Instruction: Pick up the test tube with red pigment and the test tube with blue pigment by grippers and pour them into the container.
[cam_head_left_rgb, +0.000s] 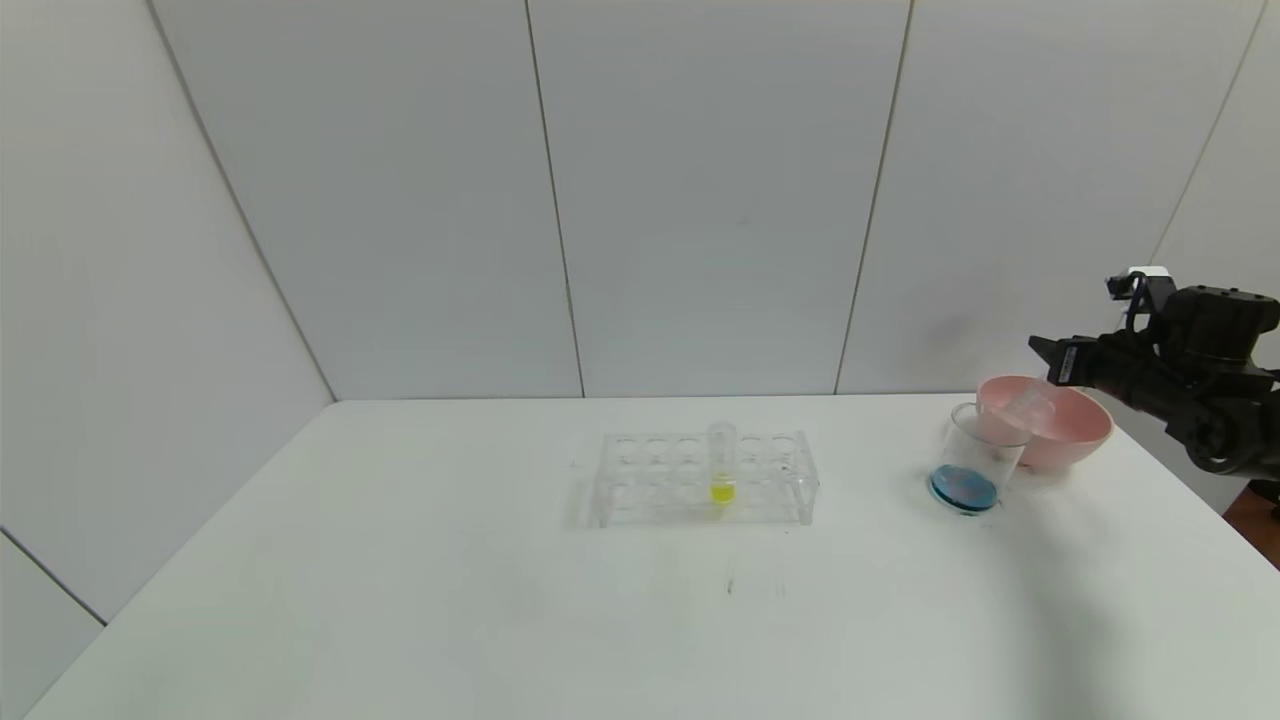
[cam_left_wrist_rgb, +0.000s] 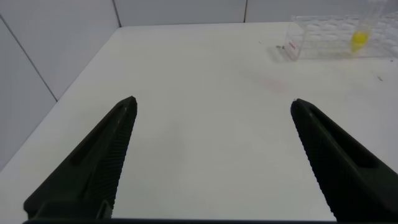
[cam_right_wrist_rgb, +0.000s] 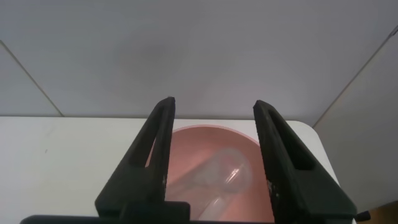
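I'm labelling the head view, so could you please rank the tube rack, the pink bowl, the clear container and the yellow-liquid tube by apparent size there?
1. Tube rack, clearly the largest.
2. Pink bowl.
3. Clear container, with blue liquid at its bottom; narrower than the bowl, though similar in height.
4. Yellow-liquid tube, standing in the rack, smallest.

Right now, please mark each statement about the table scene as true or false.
1. The clear cylindrical container holds blue liquid. True.
2. The clear plastic tube rack holds a tube with red liquid. False: its one filled tube holds yellow liquid.
3. A clear empty tube lies in the pink round bowl. True.
4. The right gripper grips this tube. False: it is open above the bowl.
5. The left gripper is shut. False: open above bare table.
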